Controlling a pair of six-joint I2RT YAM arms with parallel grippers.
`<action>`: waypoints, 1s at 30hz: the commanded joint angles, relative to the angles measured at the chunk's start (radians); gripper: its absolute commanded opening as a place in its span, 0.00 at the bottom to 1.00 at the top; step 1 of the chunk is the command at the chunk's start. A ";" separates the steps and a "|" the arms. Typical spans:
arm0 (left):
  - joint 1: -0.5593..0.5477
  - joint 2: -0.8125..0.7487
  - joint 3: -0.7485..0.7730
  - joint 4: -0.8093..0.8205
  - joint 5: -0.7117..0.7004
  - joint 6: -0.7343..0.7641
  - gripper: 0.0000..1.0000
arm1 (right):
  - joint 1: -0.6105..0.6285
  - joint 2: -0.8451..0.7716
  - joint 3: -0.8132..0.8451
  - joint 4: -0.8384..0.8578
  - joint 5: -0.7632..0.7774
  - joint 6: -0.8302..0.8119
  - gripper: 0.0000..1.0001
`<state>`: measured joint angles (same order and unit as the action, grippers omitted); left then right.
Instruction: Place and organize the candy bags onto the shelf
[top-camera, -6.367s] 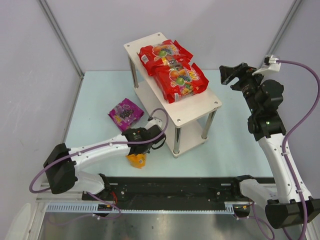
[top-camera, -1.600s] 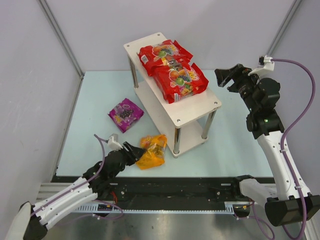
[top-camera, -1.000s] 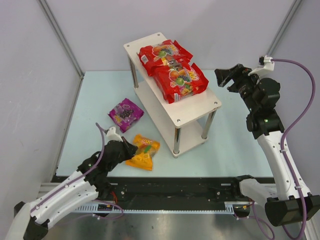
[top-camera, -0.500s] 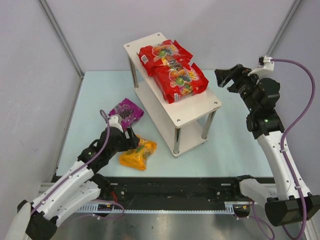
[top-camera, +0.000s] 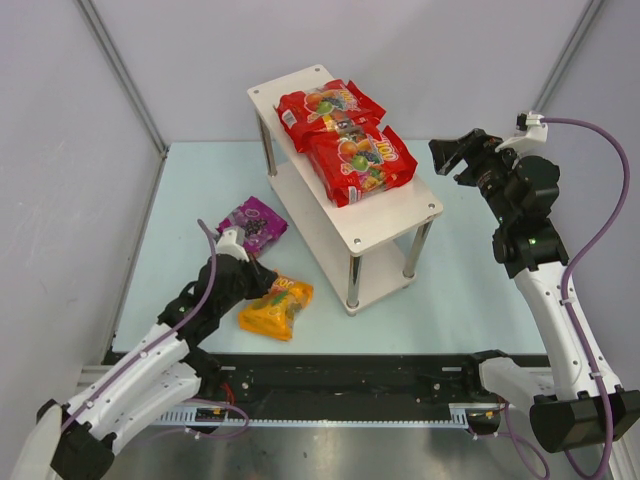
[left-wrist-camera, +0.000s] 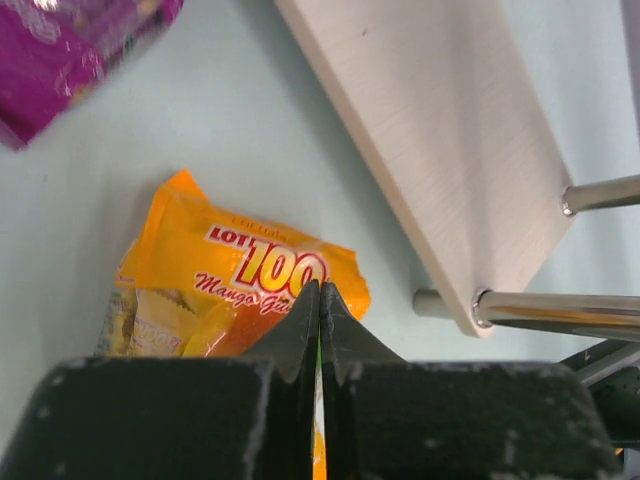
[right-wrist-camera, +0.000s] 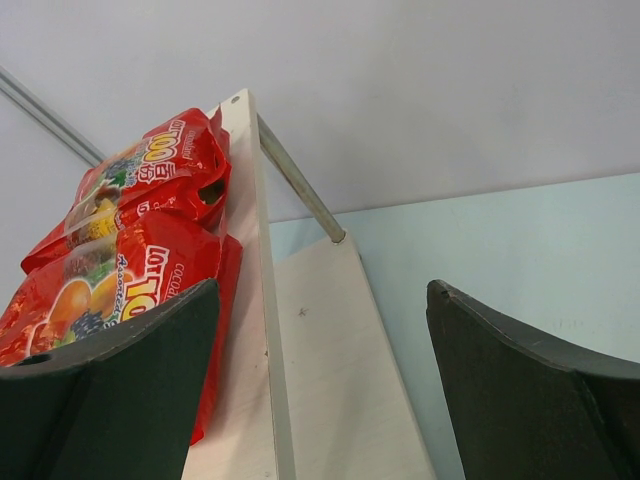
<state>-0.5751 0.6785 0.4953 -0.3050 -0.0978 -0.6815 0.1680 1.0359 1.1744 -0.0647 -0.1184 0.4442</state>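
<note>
Since the earlier frames, the left arm has stayed over the near-left part of the surface. The orange mango bag has shifted left, away from the near leg of the shelf. The bag now lies flat close to the near edge of the surface, just beside the shelf's near end.

The left claw is clenched. In the left wrist view a sliver of orange film shows between the closed fingers, but it is not pinching the bag's edge. From this claw the bag extends rightward toward the shelf's lower board, with its long axis roughly along the near edge.

The purple bag lies just beyond the claw. Two red bags occupy the top board. The right claw hangs released past the shelf's right side, well apart from the bag. The left arm is nearer.
</note>
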 joint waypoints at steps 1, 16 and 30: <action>0.006 0.029 -0.078 0.075 0.055 -0.062 0.00 | -0.002 -0.007 0.002 0.005 -0.006 -0.004 0.89; -0.103 0.118 -0.179 0.018 0.043 -0.161 0.00 | -0.004 -0.008 0.002 0.002 -0.006 -0.005 0.89; -0.106 -0.158 0.040 -0.305 -0.108 -0.208 0.64 | -0.004 -0.017 0.002 -0.021 -0.004 -0.006 0.89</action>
<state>-0.6769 0.5602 0.5117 -0.4595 -0.1238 -0.8314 0.1680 1.0367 1.1744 -0.0868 -0.1184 0.4438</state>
